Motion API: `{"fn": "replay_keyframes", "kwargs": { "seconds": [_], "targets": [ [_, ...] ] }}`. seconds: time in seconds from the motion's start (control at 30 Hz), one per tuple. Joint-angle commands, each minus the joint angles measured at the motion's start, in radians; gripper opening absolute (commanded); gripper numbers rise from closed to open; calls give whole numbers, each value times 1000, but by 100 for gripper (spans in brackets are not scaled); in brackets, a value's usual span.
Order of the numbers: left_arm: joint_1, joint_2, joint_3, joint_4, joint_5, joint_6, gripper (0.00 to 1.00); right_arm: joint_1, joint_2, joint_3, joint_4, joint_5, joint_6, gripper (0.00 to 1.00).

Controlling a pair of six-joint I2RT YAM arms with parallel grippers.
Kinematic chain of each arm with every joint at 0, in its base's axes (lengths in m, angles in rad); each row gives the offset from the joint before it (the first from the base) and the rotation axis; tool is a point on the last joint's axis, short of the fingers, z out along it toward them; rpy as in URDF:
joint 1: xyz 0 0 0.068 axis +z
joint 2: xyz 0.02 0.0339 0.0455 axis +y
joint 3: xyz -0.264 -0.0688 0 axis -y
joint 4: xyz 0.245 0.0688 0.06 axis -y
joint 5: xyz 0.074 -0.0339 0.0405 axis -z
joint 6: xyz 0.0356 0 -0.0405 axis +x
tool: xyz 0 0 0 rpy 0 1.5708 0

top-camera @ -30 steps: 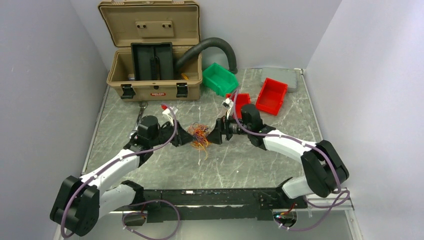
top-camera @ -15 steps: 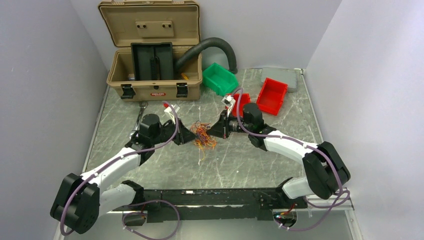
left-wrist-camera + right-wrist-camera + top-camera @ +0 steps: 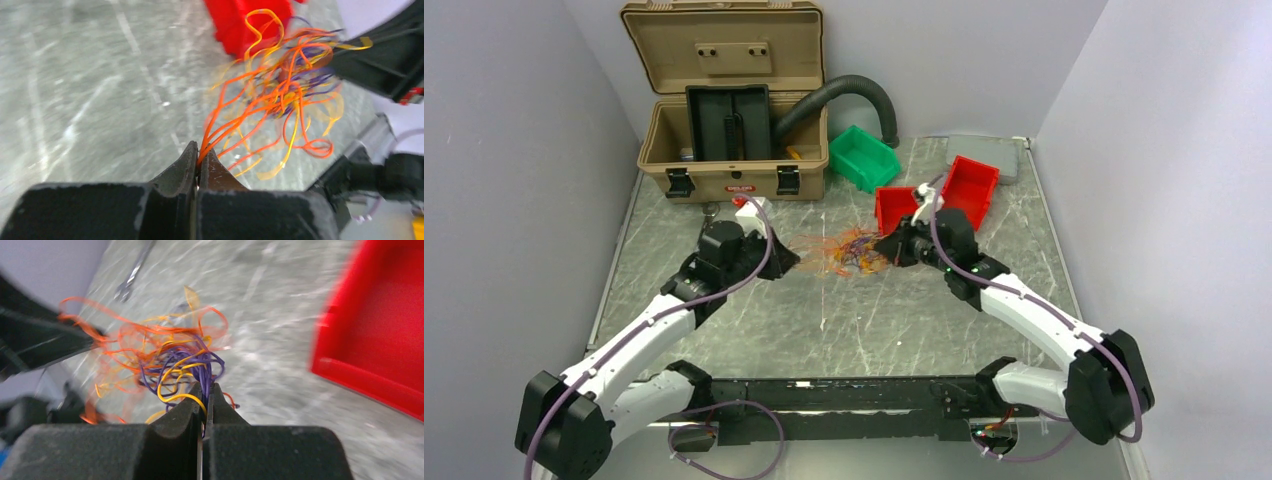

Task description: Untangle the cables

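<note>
The cables (image 3: pixel 844 255) stretch taut above the worktop: left end effector (image 3: pixel 198 150) clamped on orange strands, right end effector (image 3: pixel 206 390) pinching purple and yellow. Middle's one knot, untangling barely begun.

Cables (image 3: pixel 844 252) orange, yellow, purple. Two bins (image 3: pixel 969 192) red, one bin (image 3: pixel 864 160) green. Toolbox (image 3: pixel 724 45) tan, hose (image 3: pixel 854 87) black, tabletop (image 3: pixel 874 320) grey marbled.

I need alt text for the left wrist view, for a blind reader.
The black left gripper, shut, pinches strands of a tangle of hair-thin orange, yellow and purple cables fanning up and right. Below is a grey marbled table; a blurred red plastic bin sits at the top.
</note>
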Motion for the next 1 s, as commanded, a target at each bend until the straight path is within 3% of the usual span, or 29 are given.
{"fn": "replay_keyframes", "kwargs": {
  "seconds": [0.0, 0.17, 0.27, 0.63, 0.97],
  "targets": [
    [21, -40, 12, -235, -284, 35, 0, -113, -83, -55, -75, 318, 58, 0],
    [22, -39, 30, -352, -501, -43, 0, -119, -164, -94, -134, 505, 121, 0],
    [23, -21, 44, -398, -552, -73, 0, -121, -206, -116, -154, 597, 154, 0],
    [22, -57, -45, -54, -68, 36, 0, -121, -159, -117, 36, 107, -3, 0],
    [21, -49, -34, -15, 48, 71, 0, -118, -118, -116, 143, -197, -32, 0]
  ]
}}
